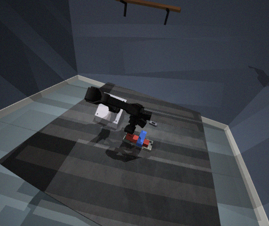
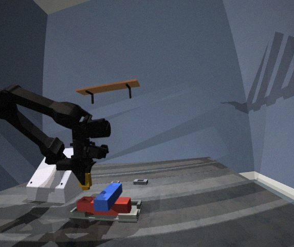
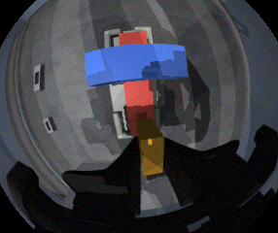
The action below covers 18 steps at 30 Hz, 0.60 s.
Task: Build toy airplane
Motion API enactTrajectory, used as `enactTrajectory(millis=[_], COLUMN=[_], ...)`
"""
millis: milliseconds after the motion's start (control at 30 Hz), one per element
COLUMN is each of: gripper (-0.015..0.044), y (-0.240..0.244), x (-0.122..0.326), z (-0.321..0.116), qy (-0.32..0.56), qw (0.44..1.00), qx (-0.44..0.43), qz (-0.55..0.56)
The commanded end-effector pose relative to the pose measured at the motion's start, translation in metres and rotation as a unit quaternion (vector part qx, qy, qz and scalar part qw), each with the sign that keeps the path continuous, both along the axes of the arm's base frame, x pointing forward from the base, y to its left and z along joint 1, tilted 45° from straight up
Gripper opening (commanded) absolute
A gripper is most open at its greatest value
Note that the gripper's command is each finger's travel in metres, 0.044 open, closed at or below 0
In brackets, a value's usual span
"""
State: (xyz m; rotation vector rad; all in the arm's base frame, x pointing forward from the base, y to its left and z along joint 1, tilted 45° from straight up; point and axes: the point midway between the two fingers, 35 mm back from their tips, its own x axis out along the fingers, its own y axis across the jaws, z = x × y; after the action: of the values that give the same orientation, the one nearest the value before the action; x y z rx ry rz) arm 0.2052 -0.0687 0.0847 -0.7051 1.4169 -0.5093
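Note:
The red fuselage (image 1: 131, 137) (image 2: 124, 204) (image 3: 139, 94) lies in the pale grey cradle (image 2: 135, 219) (image 3: 118, 103). The blue wing (image 1: 142, 138) (image 2: 107, 197) (image 3: 134, 63) lies crosswise on top of the fuselage. My gripper (image 2: 84, 181) (image 3: 146, 138) is shut on the yellow tail fin (image 2: 88, 180) (image 3: 152, 162). It holds the fin above the tail end of the fuselage, with a gap under the fin in the exterior view. In the wrist view the fin hides part of the tail end. The fin is hidden in the top view.
A small grey holder (image 1: 153, 123) (image 2: 141, 181) (image 3: 39, 78) lies behind the cradle, with a smaller one (image 2: 115, 182) (image 3: 49, 125) near it. The arm's white base (image 1: 106, 117) (image 2: 46, 186) stands to the left. A wooden shelf (image 1: 151, 4) (image 2: 110, 86) is on the wall.

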Motion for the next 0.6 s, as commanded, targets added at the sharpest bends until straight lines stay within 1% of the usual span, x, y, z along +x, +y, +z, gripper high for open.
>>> enactTrajectory(millis=[0,267,567], gripper=[0.0065,0.0065,0.0065], y=[-0.001,-0.002,-0.011], x=[0.000,0.001,0.003], z=[0.001,0.001,-0.009], qy=[0.000,0.000,0.000], qw=[1.000,1.000,1.000], qx=[-0.003,-0.003,-0.002], qz=[0.001,0.001,0.001])
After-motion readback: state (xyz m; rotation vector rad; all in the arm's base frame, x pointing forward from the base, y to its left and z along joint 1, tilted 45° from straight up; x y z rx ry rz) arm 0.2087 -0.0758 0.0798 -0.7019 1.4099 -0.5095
